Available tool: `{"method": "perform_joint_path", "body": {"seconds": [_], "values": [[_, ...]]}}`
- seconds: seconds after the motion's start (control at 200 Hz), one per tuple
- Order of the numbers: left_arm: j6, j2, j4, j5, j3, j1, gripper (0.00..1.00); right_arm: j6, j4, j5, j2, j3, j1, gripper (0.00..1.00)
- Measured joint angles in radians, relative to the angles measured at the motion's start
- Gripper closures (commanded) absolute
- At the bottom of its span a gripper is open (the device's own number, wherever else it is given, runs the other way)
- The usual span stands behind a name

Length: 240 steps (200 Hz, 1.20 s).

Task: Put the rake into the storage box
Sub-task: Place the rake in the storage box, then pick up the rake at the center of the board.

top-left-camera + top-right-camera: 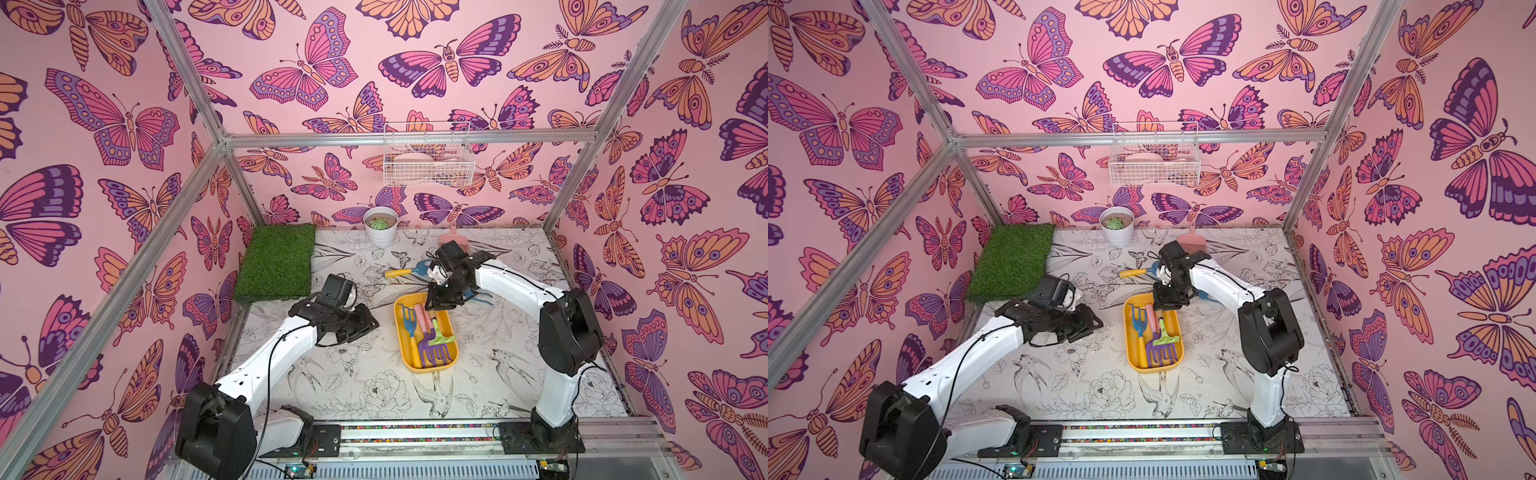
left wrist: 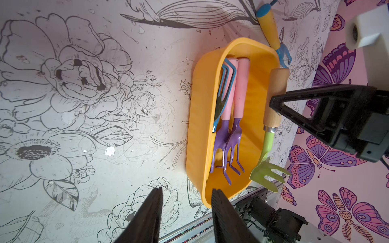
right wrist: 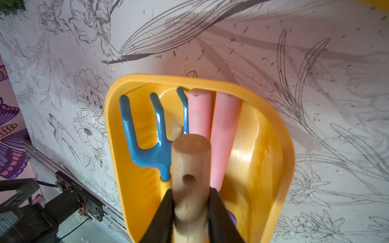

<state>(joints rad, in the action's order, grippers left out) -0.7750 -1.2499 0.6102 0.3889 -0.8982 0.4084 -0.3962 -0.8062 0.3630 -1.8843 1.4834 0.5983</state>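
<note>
My right gripper (image 3: pixel 190 195) was clamped on the rake (image 3: pixel 190 168), jaws pressed to either side of its wooden handle near the butt end. The rake hung over the storage box (image 1: pixel 401 345), handle toward 12 o'clock in the top views and green head toward 6 o'clock, along the box's length. I could not tell whether the head was already touching what lay beneath it.

The box was crowded. Two pink-handled purple forks (image 2: pixel 235 117) and a blue fork (image 3: pixel 147 134) filled the side toward 9 o'clock, so the free floor lay along the wall at 3 o'clock. To do this well, I judged I should lower the rake flat and parallel to that wall, tines inside the rim at 6 o'clock. I should let go only once the handle had weight on something (a drop from height might have bounced it over the shallow rim). Coming straight up afterwards would have kept my jaws from dragging the handle out.

My left gripper (image 2: pixel 187 190) waited at 9 o'clock of the box, jaws parted and empty. A yellow-handled tool (image 1: pixel 398 273) lay on the table (image 1: pixel 353 395) near 12 o'clock.
</note>
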Motion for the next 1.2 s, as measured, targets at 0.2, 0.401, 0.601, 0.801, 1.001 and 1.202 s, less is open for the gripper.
{"method": "perform_joint_path", "body": {"seconds": [0.2, 0.401, 0.601, 0.801, 1.001, 1.202], "values": [[0.0, -0.007, 0.0, 0.0, 0.0, 0.0, 0.56, -0.019, 0.01, -0.002, 0.025, -0.007, 0.0, 0.46], [0.0, -0.009, 0.0, 0.0, 0.0, 0.0, 0.56, -0.014, -0.014, -0.057, 0.055, 0.054, 0.0, 0.49], [0.0, -0.009, 0.0, 0.0, 0.0, 0.0, 0.56, 0.023, -0.053, -0.198, 0.063, 0.17, 0.0, 0.57], [0.001, -0.008, 0.0, 0.0, 0.0, 0.0, 0.56, 0.061, -0.114, -0.333, 0.062, 0.223, -0.003, 0.57], [0.006, -0.008, 0.0, 0.0, 0.0, 0.0, 0.56, 0.095, -0.145, -0.406, 0.021, 0.246, -0.037, 0.57], [0.008, -0.008, 0.0, 0.001, 0.0, 0.0, 0.56, 0.144, -0.159, -0.432, -0.069, 0.246, -0.098, 0.52]]}}
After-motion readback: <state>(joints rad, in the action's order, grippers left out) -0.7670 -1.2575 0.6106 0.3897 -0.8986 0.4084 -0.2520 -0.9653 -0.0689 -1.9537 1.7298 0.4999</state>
